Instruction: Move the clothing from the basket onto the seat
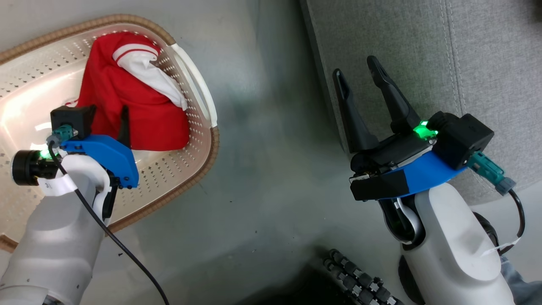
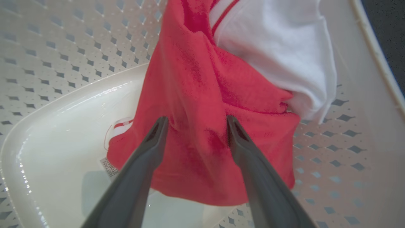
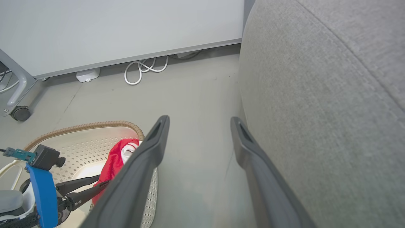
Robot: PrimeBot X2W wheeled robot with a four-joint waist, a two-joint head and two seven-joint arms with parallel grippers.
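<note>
**Clothing in the basket, left tool spread at its near edge**

Clothing [image 1: 139, 114] lies heaped inside the basket [image 1: 42, 80], none of it on the seat [image 1: 423, 51] yet. Closest in, the left tool [image 2: 196, 122] is down in the basket with its fingers wide apart, the tips touching the near side of the red cloth and a fold swelling between them. It grips nothing so far.

From those tips the heap runs straight ahead and away, its long axis reaching toward the far rim, where the striped piece with the white lining [image 1: 148, 76] sits on top, against the wall by the white handle [image 1: 194, 80]. I would judge that closing on the fold is the step in hand, and the left arm is plainly the nearer one.

Beyond the basket, bare floor [image 1: 271, 169] separates it from the seat, which stands well apart on the robot's right. The right tool [image 1: 355, 67] hangs open and empty at the seat's edge.
</note>
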